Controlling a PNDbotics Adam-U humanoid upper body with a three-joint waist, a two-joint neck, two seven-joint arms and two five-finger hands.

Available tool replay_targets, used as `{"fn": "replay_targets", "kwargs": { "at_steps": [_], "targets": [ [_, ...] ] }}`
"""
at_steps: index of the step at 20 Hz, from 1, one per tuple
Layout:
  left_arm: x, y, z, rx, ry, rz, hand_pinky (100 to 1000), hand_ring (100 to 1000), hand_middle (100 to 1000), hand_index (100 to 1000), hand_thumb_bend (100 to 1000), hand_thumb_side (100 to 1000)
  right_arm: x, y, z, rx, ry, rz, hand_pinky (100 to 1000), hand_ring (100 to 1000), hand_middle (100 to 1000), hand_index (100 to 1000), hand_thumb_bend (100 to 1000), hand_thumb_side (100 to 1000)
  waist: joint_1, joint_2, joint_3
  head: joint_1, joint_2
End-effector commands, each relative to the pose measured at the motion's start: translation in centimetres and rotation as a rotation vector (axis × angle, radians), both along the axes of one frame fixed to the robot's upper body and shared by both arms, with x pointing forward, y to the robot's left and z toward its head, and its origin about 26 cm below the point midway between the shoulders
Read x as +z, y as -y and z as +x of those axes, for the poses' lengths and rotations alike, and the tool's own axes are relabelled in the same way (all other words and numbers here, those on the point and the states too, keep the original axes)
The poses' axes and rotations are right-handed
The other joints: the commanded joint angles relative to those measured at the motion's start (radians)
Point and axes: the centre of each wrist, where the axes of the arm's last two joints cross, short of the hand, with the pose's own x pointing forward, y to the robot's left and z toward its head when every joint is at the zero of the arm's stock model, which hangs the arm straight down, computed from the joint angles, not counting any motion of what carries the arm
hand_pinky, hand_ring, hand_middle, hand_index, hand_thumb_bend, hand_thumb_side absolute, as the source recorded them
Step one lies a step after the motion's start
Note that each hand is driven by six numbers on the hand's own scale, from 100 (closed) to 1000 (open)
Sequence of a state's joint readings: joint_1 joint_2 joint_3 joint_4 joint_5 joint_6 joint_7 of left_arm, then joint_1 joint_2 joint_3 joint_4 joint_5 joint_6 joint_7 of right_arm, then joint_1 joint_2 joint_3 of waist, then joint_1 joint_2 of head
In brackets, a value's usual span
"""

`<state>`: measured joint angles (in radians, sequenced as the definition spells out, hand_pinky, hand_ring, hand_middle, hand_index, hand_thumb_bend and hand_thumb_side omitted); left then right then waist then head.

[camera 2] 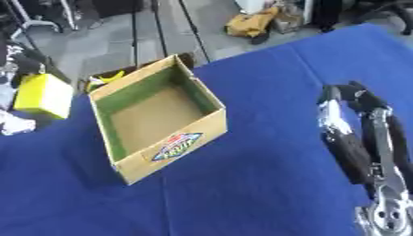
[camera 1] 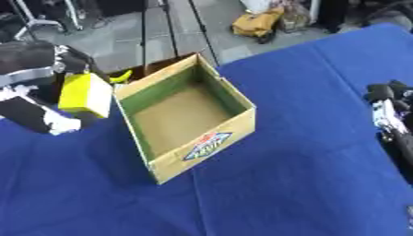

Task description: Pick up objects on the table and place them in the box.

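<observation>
An open cardboard box (camera 1: 165, 161) with a green-lined inside and a fruit label on its front wall stands on the blue table; nothing shows inside it. Just left of the box, a yellow block (camera 1: 85, 94) hangs above the table's left edge, and my left hand (camera 1: 44, 117) is shut on it, with black parts above and white fingers below. My right hand (camera 2: 351, 133) rests open at the right edge, well apart from the box, fingers pointing away from me.
The blue cloth-covered table (camera 1: 282, 184) spreads out in front of and to the right of the box. A small yellow curved thing (camera 1: 121, 76) shows behind the box's far left corner. Beyond the table is grey floor with a yellow bag (camera 1: 258, 23).
</observation>
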<state>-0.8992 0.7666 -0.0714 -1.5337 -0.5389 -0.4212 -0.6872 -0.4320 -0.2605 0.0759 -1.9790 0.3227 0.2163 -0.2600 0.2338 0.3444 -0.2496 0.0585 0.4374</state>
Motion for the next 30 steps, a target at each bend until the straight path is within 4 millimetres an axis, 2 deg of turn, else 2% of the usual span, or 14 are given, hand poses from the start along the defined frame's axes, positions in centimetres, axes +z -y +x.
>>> {"fn": "replay_targets", "kwargs": {
  "at_steps": [1,2,8,21,30],
  "targets": [
    [1.5,-0.5,0.6,-0.038,0.006,0.169,348,568,656,735,100,513,0.9,-0.5,-0.3,0.032,0.036,-0.01,944,1000,626,731,100,747,-0.008,-0.02,-0.007,0.031,-0.013],
    [1.7,-0.4,0.9,-0.036,0.019,0.158,348,570,657,733,100,532,0.9,-0.6,-0.3,0.041,0.037,-0.008,944,1000,626,731,100,749,-0.008,-0.018,-0.014,0.04,-0.013],
    [2.5,0.7,2.6,-0.002,0.056,0.117,345,569,654,725,100,508,0.9,-1.4,-0.4,0.088,0.033,-0.001,946,1000,626,731,100,748,-0.008,-0.008,-0.043,0.097,-0.015],
    [1.9,2.6,4.6,0.14,0.038,0.189,353,588,660,700,100,503,1.1,-2.4,-0.4,0.144,0.039,0.016,947,1000,626,731,100,747,-0.008,0.008,-0.087,0.185,-0.028],
    [-0.6,4.4,6.9,0.233,-0.003,0.189,347,583,656,698,100,502,1.6,-2.9,-0.4,0.168,0.058,0.027,945,1000,626,731,100,745,-0.008,0.017,-0.125,0.256,-0.035]
  ]
}}
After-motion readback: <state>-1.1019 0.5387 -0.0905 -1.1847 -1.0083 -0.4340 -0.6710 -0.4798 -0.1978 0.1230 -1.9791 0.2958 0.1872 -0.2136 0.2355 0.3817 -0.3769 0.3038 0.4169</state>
